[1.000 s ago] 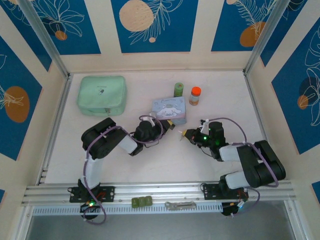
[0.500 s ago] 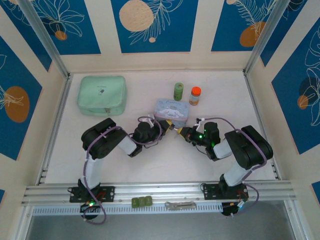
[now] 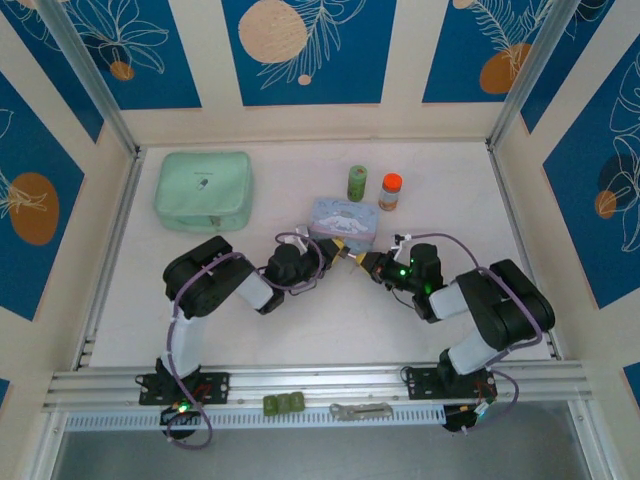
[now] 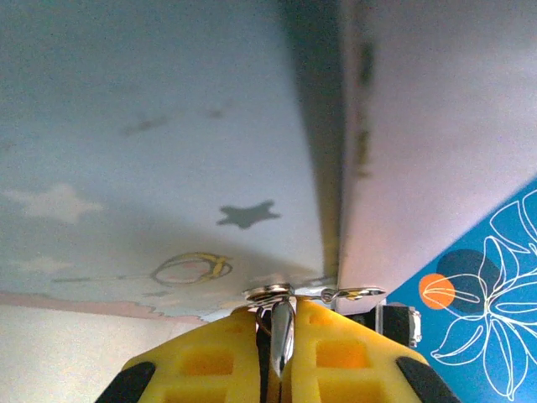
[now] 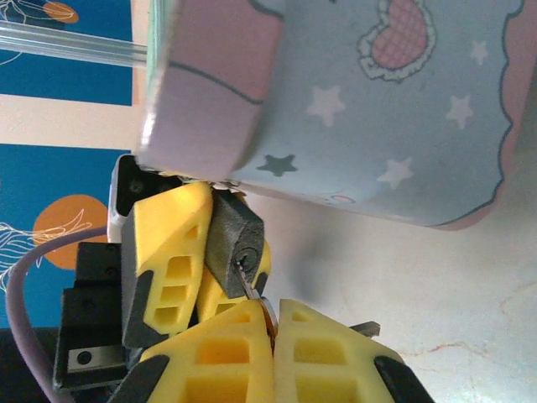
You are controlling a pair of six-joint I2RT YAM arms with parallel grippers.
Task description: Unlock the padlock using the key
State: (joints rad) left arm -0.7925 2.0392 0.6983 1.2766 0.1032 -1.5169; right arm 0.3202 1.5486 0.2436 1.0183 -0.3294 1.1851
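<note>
From above, two arms reach toward the middle of the table [image 3: 300, 320]. The left end effector [image 3: 333, 250] and right end effector [image 3: 366, 263] meet tip to tip just in front of a pale blue tin [image 3: 343, 215]. A mint green pouch [image 3: 204, 190] lies well apart, at far left.

At the left wrist, yellow fingers [image 4: 210, 353] sit pressed together on a thin silvery metal part [image 4: 282, 332], right against the tin's wall.

At the right wrist, the padlock [image 5: 233, 239] is a small dark grey block pinched in the left end effector, just below the tin's rim. The key [image 5: 251, 284] is pinched between the right end effector's nearly closed yellow fingers, its tip touching the keyhole.
</note>
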